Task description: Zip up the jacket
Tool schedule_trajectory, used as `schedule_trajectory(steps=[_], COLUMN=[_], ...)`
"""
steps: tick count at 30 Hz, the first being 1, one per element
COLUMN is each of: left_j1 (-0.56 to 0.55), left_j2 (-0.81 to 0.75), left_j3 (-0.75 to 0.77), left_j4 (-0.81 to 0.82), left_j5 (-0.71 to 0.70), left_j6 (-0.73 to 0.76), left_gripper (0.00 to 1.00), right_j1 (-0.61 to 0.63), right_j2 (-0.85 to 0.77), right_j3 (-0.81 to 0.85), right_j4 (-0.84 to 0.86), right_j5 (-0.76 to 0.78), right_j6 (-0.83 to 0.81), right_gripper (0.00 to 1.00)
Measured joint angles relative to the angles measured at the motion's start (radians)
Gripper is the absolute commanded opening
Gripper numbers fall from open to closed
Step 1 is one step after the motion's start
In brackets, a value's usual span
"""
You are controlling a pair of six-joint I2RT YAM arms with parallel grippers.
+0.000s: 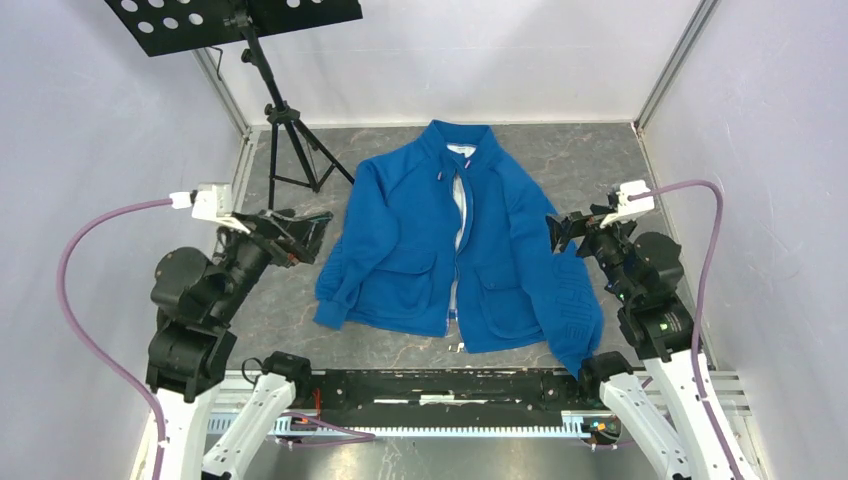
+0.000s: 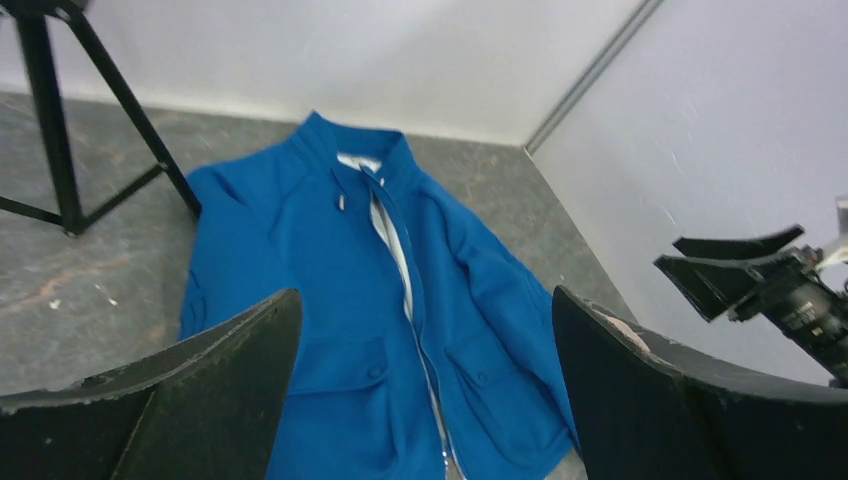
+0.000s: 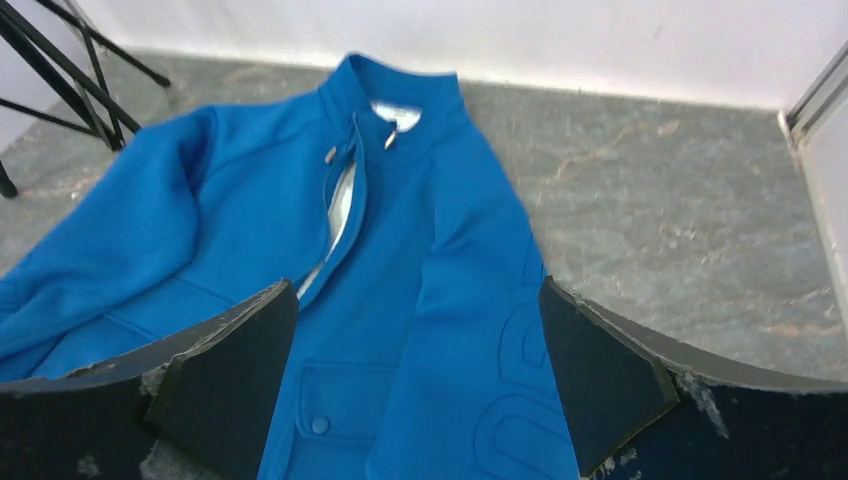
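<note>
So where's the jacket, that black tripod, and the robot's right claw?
jacket [image 1: 400, 235]: top view, front panel beside the zipper.
black tripod [image 1: 279, 108]: top view, hub where its legs meet.
right gripper [image 3: 415, 290]: right wrist view, gap midway between its fingertips.

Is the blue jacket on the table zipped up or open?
Open. The bright blue fabric jacket lies spread flat, its front edges parted, white lining showing between them.

Grey marbled surface [image 1: 590, 170]. Blue jacket [image 1: 400, 240] spread flat on it, front up, collar toward far wall, zipper open, white lining showing. Black tripod stand [image 1: 281, 110] at far left, foot just beside jacket's shoulder.
</note>
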Motion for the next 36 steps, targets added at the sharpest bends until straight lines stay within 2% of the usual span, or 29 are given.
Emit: schedule_trajectory(steps=[4, 9, 12, 15, 17, 20, 23, 26, 30, 34, 36], left_j1=[0.000, 0.000, 0.000, -0.019, -0.068, -0.211, -0.378, -0.514, -0.622, -0.672, -0.691], left_j2=[0.048, 0.111, 0.154, 0.188, 0.208, 0.225, 0.268, 0.380, 0.567, 0.722, 0.778], left_j3=[-0.018, -0.093, -0.167, -0.262, -0.344, -0.467, -0.550, -0.573, -0.552, -0.517, -0.498], left_j4=[-0.021, -0.029, -0.024, 0.010, 0.055, 0.143, 0.253, 0.353, 0.448, 0.540, 0.571], left_j5=[0.090, 0.215, 0.292, 0.357, 0.373, 0.351, 0.301, 0.232, 0.148, 0.090, 0.068], left_j6=[-0.019, -0.052, -0.080, -0.124, -0.167, -0.243, -0.313, -0.357, -0.375, -0.396, -0.402], left_gripper=[1.00, 0.98, 0.96, 0.93, 0.90, 0.88, 0.82, 0.71, 0.57, 0.47, 0.41], right_j1=[0.000, 0.017, 0.131, 0.273, 0.367, 0.488, 0.537, 0.542, 0.542, 0.542, 0.542], right_j2=[0.043, 0.129, 0.244, 0.291, 0.306, 0.358, 0.366, 0.323, 0.222, 0.164, 0.166], right_j3=[-0.024, -0.071, -0.081, -0.174, -0.242, -0.296, -0.308, -0.317, -0.365, -0.429, -0.451], right_j4=[-0.019, -0.016, 0.001, 0.069, 0.107, 0.131, 0.113, 0.087, 0.082, 0.094, 0.104], right_j5=[-0.029, -0.143, -0.201, -0.242, -0.257, -0.251, -0.209, -0.126, -0.049, -0.027, -0.028], right_j6=[0.018, 0.068, 0.105, 0.170, 0.210, 0.237, 0.229, 0.222, 0.240, 0.272, 0.283], right_gripper=[0.97, 0.97, 0.97, 0.98, 0.92, 0.88, 0.88, 0.87, 0.74, 0.51, 0.45])
